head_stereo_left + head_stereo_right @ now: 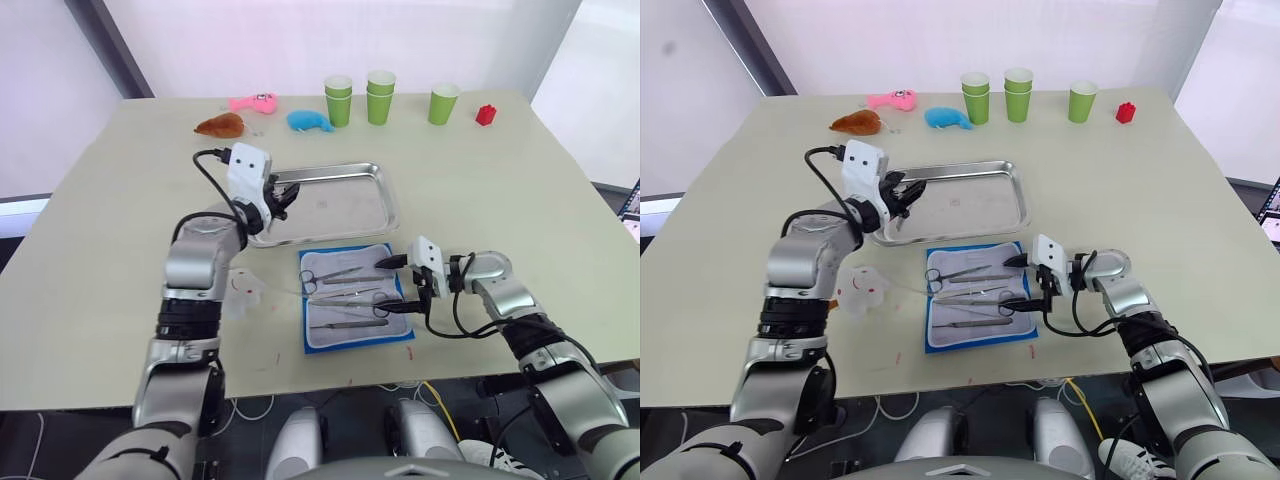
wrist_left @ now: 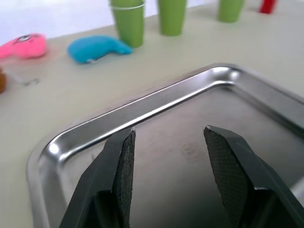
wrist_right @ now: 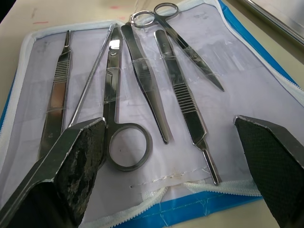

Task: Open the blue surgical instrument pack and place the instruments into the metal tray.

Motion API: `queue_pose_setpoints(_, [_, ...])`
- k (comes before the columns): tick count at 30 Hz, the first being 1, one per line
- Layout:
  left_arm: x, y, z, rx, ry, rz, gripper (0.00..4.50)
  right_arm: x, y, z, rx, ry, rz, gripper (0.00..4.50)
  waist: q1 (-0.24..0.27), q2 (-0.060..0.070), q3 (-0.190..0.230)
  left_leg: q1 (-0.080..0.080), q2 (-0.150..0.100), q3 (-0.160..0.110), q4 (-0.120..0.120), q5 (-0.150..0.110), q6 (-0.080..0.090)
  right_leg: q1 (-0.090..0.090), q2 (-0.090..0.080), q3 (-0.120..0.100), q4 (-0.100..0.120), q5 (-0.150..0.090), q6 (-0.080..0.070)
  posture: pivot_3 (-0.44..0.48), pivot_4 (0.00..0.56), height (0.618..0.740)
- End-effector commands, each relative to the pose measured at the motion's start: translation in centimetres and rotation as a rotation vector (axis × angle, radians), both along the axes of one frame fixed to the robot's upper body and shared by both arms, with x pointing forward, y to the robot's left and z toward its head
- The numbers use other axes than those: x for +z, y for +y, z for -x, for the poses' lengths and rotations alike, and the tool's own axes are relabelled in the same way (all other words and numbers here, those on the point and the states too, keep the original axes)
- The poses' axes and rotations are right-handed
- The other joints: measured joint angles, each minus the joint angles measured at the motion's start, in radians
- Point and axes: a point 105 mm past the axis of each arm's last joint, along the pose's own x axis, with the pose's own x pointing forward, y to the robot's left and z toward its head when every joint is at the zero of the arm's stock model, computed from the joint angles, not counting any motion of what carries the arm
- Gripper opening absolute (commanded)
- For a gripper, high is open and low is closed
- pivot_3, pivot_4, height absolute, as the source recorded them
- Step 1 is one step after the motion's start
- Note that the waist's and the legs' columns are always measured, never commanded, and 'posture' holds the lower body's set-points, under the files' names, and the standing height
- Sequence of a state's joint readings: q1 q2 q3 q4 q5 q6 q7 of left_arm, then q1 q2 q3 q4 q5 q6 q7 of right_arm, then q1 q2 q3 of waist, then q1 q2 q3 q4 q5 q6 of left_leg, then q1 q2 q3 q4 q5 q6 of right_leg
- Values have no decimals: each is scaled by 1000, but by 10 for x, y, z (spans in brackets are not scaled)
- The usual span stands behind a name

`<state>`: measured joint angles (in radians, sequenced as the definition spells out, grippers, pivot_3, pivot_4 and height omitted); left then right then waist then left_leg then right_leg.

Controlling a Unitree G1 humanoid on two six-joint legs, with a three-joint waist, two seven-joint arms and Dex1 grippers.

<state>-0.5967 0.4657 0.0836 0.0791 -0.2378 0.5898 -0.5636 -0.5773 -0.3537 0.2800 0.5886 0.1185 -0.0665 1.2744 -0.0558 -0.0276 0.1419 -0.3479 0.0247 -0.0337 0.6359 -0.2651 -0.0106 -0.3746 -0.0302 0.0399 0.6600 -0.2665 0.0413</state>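
The blue surgical instrument pack (image 1: 358,347) lies unfolded on the table, just in front of the metal tray (image 1: 385,186). Its pale lining holds the instruments (image 3: 142,85): ring-handled scissors, forceps, tweezers and thin handles, lying side by side under clear straps. My right gripper (image 1: 392,284) is open at the pack's right edge, with its fingers (image 3: 80,152) spread wide just above the tool handles and holding nothing. My left gripper (image 2: 168,130) is open and hovers low over the tray's left end near the rim (image 2: 142,109). I see a thin metal instrument lying in the tray.
Along the far edge stand green cups (image 1: 339,100), with a red block (image 1: 486,114) to their right. A blue plush toy (image 1: 308,121), a pink toy (image 1: 252,101) and a brown toy (image 1: 220,125) lie to their left. A white plush toy (image 1: 240,292) lies left of the pack.
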Motion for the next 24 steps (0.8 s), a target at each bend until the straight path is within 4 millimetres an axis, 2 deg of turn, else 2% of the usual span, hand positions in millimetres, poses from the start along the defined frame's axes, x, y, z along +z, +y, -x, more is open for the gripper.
queue_pose_setpoints(1, [20,-5,26,-248,-71,-36,2408,-70,-17,32,-11,222,220,4500,-2,0,0,0,0,0,0,0,0,0,0,0,0,0,0,0,150,740])
queue_pose_setpoints(5, [19,6,54,-440,-37,-91,2408,-70,-15,32,-10,220,217,4500,-4,0,1,0,0,0,-1,0,0,-1,0,0,-1,0,-1,0,150,740])
queue_pose_setpoints(10, [16,26,78,-583,14,-197,2408,-70,-14,32,-8,220,214,4500,-8,-1,3,0,1,1,-1,0,1,-1,-1,1,-2,-3,-5,0,150,740])
queue_pose_setpoints(13, [10,36,94,-678,65,-266,3141,-71,-13,32,-7,221,214,4500,-6,1,4,0,2,0,-2,0,1,-2,-1,0,-2,-4,-6,0,150,740])
queue_pose_setpoints(16, [3,45,105,-755,80,-344,4384,-71,-13,32,-5,222,215,4500,-7,2,5,0,7,2,-2,0,1,-3,-3,1,-2,-4,-7,0,150,740])
queue_pose_setpoints(24, [18,59,121,-866,61,-419,4448,-71,-15,34,-7,226,214,4500,-4,-1,7,-1,12,2,-3,0,1,-3,-2,1,-3,-5,-9,0,150,740])
